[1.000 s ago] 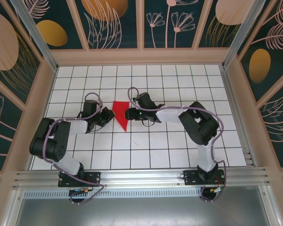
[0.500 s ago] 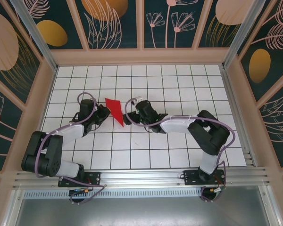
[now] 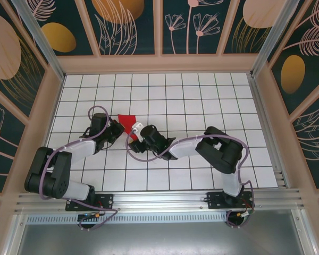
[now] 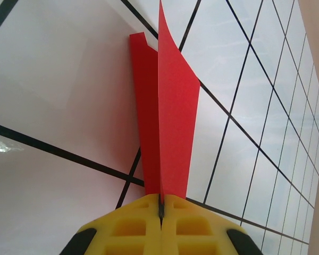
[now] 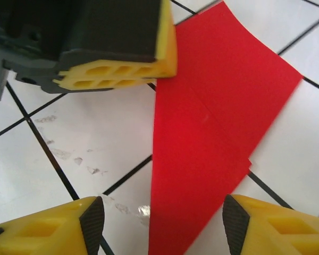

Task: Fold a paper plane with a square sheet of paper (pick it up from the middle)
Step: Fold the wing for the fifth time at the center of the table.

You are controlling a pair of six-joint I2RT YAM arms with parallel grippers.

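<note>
The red sheet of paper (image 3: 128, 120) is folded into a narrow pointed wedge with creased layers and is held just above the white grid table left of centre. My left gripper (image 3: 117, 129) is shut on its edge. In the left wrist view the yellow jaws (image 4: 161, 204) pinch the paper (image 4: 175, 117), which stands up from them. My right gripper (image 3: 136, 129) is at the paper's near right side. Its fingers (image 5: 93, 223) stand open, with the paper's pointed end (image 5: 202, 159) lying between them. The left gripper's yellow pads (image 5: 117, 66) show at the paper's other edge.
Wooden frame walls with patterned panels (image 3: 159, 26) enclose the tiled table (image 3: 202, 95). An aluminium rail (image 3: 159, 199) runs along the near edge by the arm bases. Scuff marks (image 5: 74, 154) dot the tile beside the paper.
The paper has shifted a little up and left in the left gripper. My right arm has swung from the paper's right side toward its near end; its jaws widened, then narrowed again.
</note>
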